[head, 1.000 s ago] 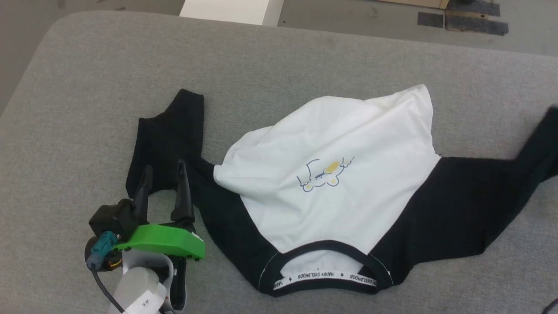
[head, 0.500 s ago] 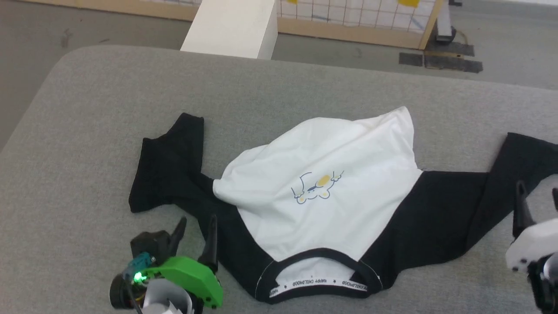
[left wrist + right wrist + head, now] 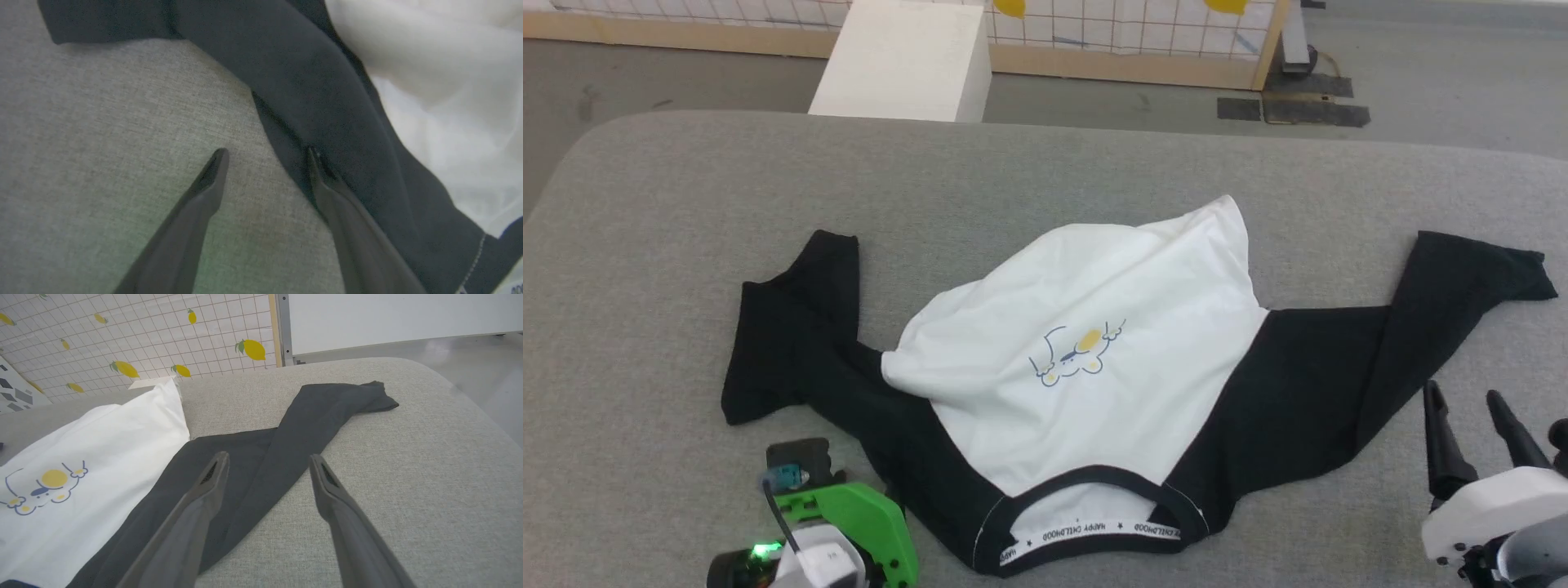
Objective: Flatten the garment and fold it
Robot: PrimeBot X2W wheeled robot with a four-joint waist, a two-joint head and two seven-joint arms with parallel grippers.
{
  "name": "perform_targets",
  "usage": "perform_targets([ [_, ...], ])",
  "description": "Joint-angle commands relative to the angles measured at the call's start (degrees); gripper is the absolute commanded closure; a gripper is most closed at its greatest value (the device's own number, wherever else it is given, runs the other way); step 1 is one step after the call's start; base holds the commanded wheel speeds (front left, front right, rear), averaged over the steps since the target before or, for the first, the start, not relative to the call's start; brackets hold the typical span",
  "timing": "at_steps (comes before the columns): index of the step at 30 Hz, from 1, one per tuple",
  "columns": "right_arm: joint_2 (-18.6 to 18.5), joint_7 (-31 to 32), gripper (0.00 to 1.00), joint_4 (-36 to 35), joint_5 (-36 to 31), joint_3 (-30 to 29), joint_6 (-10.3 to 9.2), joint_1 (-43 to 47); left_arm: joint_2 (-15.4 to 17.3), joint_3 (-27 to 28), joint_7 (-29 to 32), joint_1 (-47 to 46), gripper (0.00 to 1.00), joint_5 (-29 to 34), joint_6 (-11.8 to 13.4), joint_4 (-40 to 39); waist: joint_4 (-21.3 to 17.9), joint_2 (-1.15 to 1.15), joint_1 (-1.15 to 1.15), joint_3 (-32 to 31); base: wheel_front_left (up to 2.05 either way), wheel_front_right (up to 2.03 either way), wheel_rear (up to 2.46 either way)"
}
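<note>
While the shirt [image 3: 1094, 408] lies bunched, collar near, the left gripper [image 3: 267, 151] and right gripper [image 3: 268, 455] hang spread and empty, so flattening probably means pinching and drawing it outward.

A shirt [image 3: 1086, 408] is shown in white, with black sleeves [image 3: 1323, 384], a black neckband [image 3: 1094, 472], a small blue-and-yellow print [image 3: 1074, 355] and dark lettering on white collar tape [image 3: 1094, 529]. The table [image 3: 1045, 180] is covered in plain grey cloth. The left gripper [image 3: 265, 153] is seen dark-fingered and cased in green, the right gripper [image 3: 1462, 394] dark-fingered and cased in white. A white grid panel [image 3: 1127, 28] is dotted with yellow lemons and framed in pale wood.
</note>
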Motion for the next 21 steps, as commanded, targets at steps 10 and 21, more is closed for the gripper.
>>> perform_targets([
  [10, 0.1, 0.8, 0.0, -1.3, 1.3, 2.9, -0.09, 0.7, 1.6, -2.1, 6.6, -3.5, 0.89, 0.2, -1.7, 4.4, -1.5, 0.6, 0.0, 1.4, 0.0, 0.0, 0.0],
  [21, 0.1, 3.5, 0.0, -1.7, 2.4, 3.7, -0.09, 2.1, 2.1, -0.1, 0.5, -2.4, 1.0, -1.8, -2.1, 3.4, -1.1, 0.6, 0.0, 0.6, 0.0, 0.0, 0.0],
])
